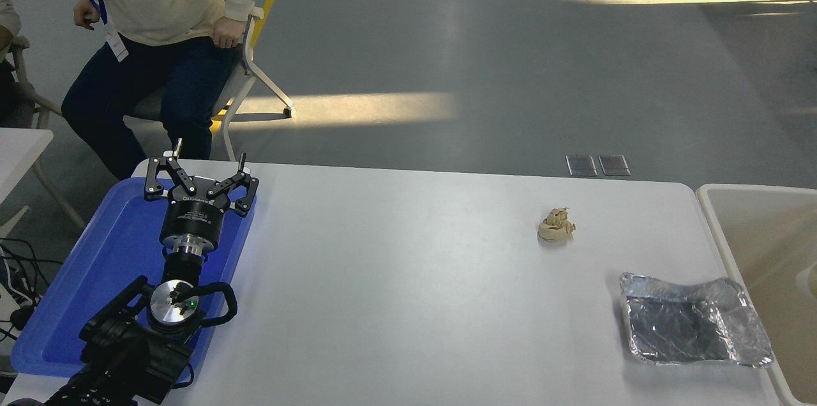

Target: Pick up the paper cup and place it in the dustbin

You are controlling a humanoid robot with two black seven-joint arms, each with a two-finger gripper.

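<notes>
A pale rim, perhaps a paper cup (812, 279), showed inside the dustbin (708, 202) at the right, but the task looked unfinished; the left gripper (203, 170) sat spread and empty, the right one unseen.

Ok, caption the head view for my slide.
Left pincer parked open over blue tray; paper wad, foil tray beside dustbin.

White rectangular table (396, 304) with rounded corners, flat blue plastic tray (96, 278) at left, crumpled tan paper wad (556, 226) right of centre, crinkled silver foil tray (694, 320) near right edge

Foil tray (696, 329) left of dustbin (759, 246)
</notes>
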